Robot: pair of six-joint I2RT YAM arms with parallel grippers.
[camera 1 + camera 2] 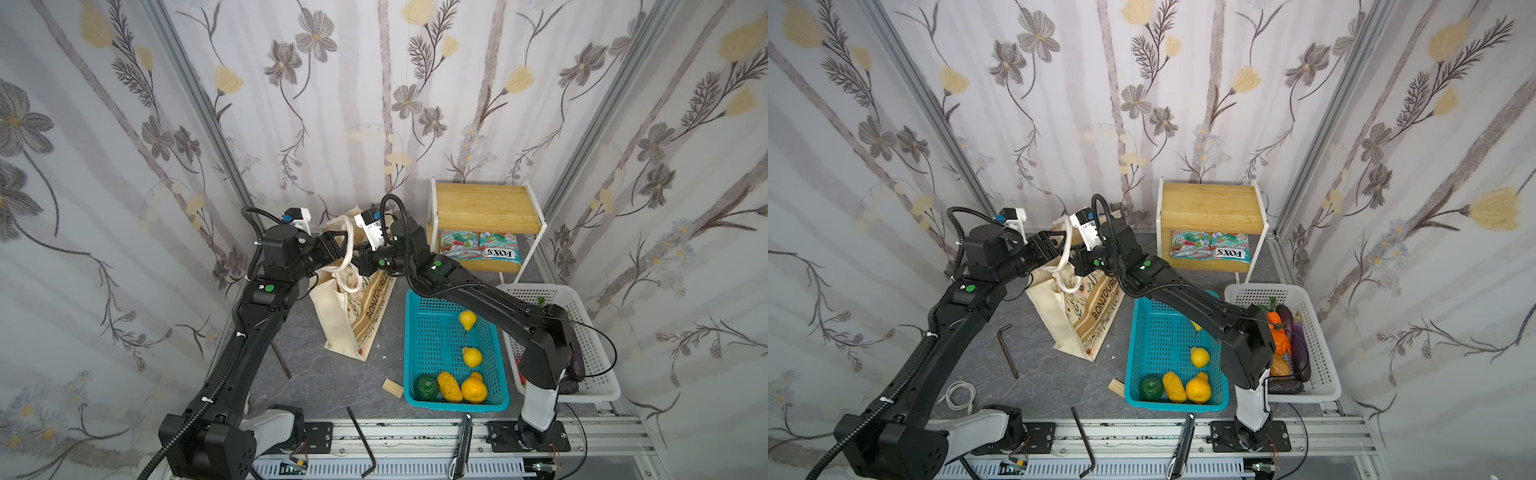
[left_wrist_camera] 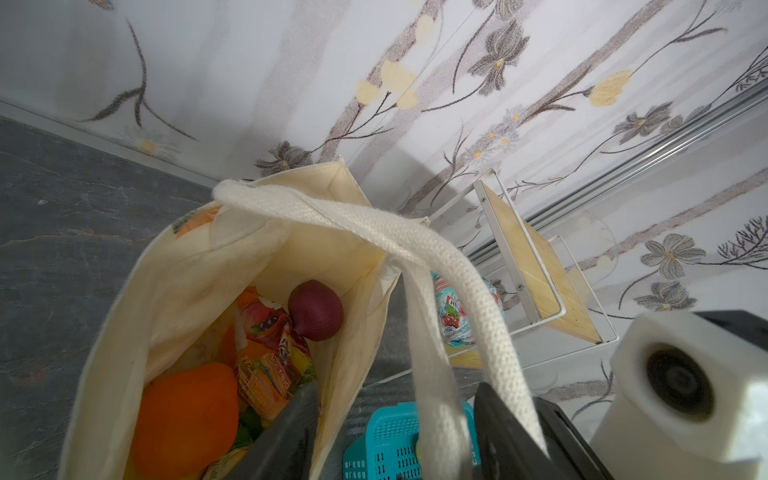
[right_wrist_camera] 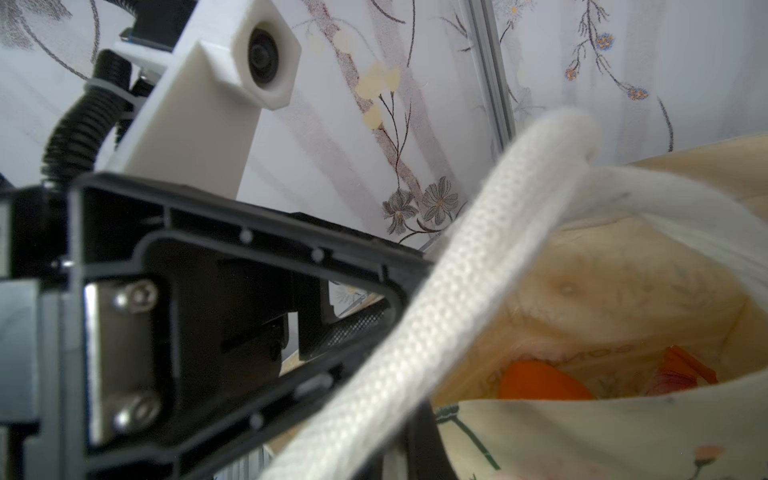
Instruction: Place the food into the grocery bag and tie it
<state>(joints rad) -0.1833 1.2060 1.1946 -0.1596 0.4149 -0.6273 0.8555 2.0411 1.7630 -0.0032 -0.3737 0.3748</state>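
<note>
Pinching rope handle [image 3: 415, 316] with right fingers [image 3: 426, 440], straddling handle strand [image 2: 432, 374] with left fingers [image 2: 286, 436] spread, grocery bag [image 1: 332, 320] on table [image 1: 332, 386], orange [image 2: 187, 415] and purple onion [image 2: 316, 309] inside

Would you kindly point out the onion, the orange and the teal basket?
Onion [image 2: 316, 309]: left wrist view, its rounded side.
Orange [image 2: 187, 415]: left wrist view, its upper face.
Teal basket [image 1: 436, 332]: in a top view, bare floor.

bag [image 1: 332, 324] upright, mid-tabletop [image 1: 316, 386] toward back edge | left gripper [image 1: 343, 245], right gripper [image 1: 358, 259] facing across its handles [image 1: 348, 232] | teal basket [image 1: 409, 332] at front edge | white basket [image 1: 598, 374] at right edge
</note>
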